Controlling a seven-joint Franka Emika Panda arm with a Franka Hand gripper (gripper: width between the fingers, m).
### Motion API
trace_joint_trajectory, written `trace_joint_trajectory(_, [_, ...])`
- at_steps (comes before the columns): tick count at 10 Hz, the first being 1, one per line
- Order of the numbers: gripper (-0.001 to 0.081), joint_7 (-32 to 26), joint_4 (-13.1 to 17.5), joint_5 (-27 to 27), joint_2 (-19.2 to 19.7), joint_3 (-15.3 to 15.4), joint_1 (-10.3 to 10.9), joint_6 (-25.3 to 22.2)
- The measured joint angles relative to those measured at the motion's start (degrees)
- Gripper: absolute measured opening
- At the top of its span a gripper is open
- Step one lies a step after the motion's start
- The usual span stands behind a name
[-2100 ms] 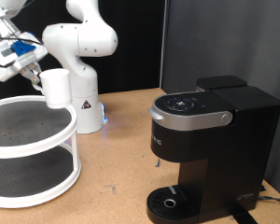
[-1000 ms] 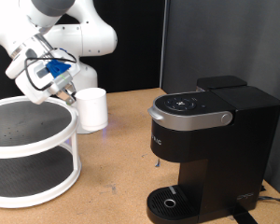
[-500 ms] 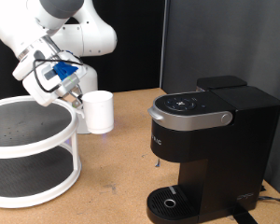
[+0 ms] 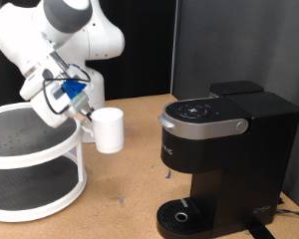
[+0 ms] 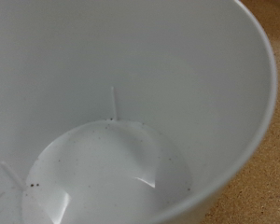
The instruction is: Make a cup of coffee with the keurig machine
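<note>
- The small plain white cylindrical cup (image 4: 110, 128) hangs in the air above the brown wooden bench (image 4: 130, 169), carried by its handle on the exterior view's left side by the robot's pincer (image 4: 89, 115).
- The pincer seems to be closed on the cup's handle, though the fingertips are too small in the exterior view to make out for certain.
- Over the last two seconds the cup has travelled from above the white two-tier round shelf (image 4: 35, 159) towards the exterior view's right and downward. It is now clear of the shelf's edge, just beside it.
- That shift means the cup has been lifted off the shelf and is on its way across the bench, so the fetching part of the task looks done.
- The boxy black keurig machine (image 4: 224, 159) with its silver-grey curved lid handle (image 4: 199, 124) stands well apart at the exterior view's right. Its lid is down and its round drip tray (image 4: 179, 215) is bare.
- The wrist view looks straight into the cup (image 5: 121, 121): a clean white interior with a few dark specks on the floor and no liquid.
- The cup is upright, or very nearly so.
</note>
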Motion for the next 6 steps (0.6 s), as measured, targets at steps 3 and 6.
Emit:
trace_joint_trajectory(3, [0.0071, -3.21, 0.61, 6.61, 6.15, 0.50, 4.34, 4.65])
trace_joint_trajectory(6, [0.0071, -7.22, 2.23, 13.71, 12.63, 1.23, 8.14, 8.56])
